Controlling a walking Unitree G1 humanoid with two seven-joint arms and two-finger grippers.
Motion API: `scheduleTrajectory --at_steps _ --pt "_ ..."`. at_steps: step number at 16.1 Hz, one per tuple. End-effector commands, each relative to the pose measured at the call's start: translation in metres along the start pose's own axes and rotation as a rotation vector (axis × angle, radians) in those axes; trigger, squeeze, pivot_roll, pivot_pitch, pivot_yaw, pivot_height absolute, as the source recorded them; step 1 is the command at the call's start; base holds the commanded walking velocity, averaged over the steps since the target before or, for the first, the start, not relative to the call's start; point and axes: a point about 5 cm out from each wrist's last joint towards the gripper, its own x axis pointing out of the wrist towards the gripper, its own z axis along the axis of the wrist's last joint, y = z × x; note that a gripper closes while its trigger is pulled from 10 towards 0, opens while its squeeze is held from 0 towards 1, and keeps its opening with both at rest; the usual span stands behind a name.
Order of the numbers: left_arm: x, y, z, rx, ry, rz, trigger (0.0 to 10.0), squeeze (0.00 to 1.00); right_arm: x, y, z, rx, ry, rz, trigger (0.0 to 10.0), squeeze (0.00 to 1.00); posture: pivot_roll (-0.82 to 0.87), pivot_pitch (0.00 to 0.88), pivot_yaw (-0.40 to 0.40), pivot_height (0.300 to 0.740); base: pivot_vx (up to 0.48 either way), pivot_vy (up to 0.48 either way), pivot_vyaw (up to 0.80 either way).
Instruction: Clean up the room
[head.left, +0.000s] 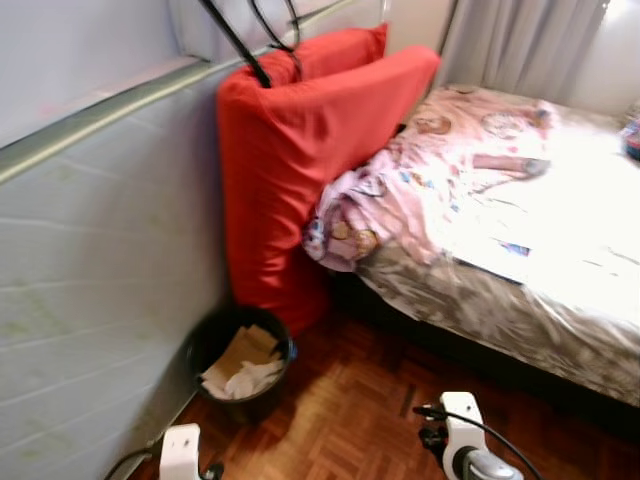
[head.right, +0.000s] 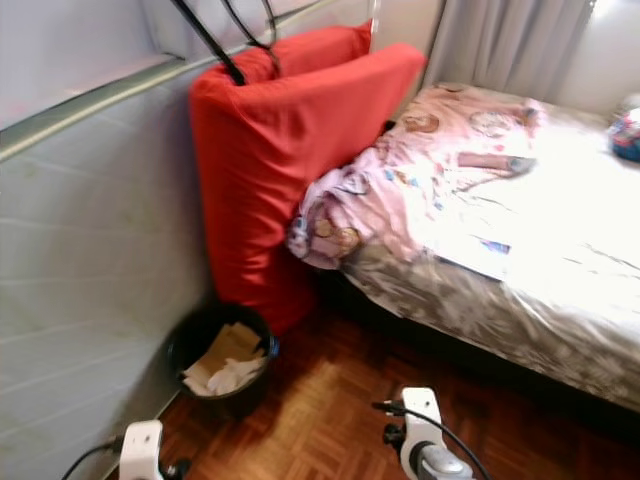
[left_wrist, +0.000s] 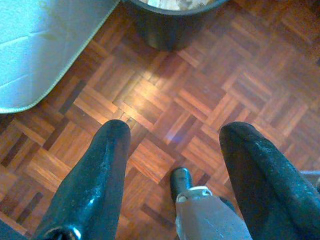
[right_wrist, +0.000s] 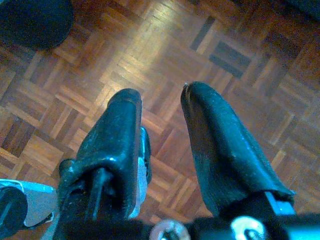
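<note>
A crumpled pink blanket (head.left: 400, 195) is spilling off the bed (head.left: 520, 300) at the frame's centre, its long axis running from upper right down to lower left, toward a black bin (head.left: 240, 365) holding paper. The left gripper (left_wrist: 172, 150) and right gripper (right_wrist: 162, 107) are hanging low, fingers spread and empty. Approaching squarely and gathering the overhanging bunch first would probably be tidiest.

I find no writing, label, brand or number that I can read anywhere in front of me. The pink blanket (head.left: 430, 180) on the bed carries round cartoon pictures, but they are too blurred for me to make out any lettering on them.
</note>
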Motion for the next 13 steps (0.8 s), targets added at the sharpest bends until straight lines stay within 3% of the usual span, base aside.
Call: scheduleTrajectory --at_steps 1,6,13 --pt "-0.0022 0.0046 -0.0100 -0.011 0.039 0.021 10.0 0.00 0.0008 0.0022 0.0035 0.001 -0.013 0.001 10.0 0.00 -0.02 0.019 -0.004 0.740 0.000 0.000 0.00" --pt "-0.0017 0.0050 -0.0078 -0.021 0.034 0.029 10.0 0.00 0.0011 0.0024 0.0089 -0.028 -0.040 0.002 10.0 0.00 -0.01 0.035 -0.001 0.740 0.000 0.000 0.00" --pt "-0.0015 0.0055 -0.0075 -0.025 0.037 0.032 10.0 0.00 0.0012 0.0029 0.0111 -0.041 -0.057 0.002 10.0 0.00 -0.01 0.046 0.000 0.740 0.000 0.000 0.79"
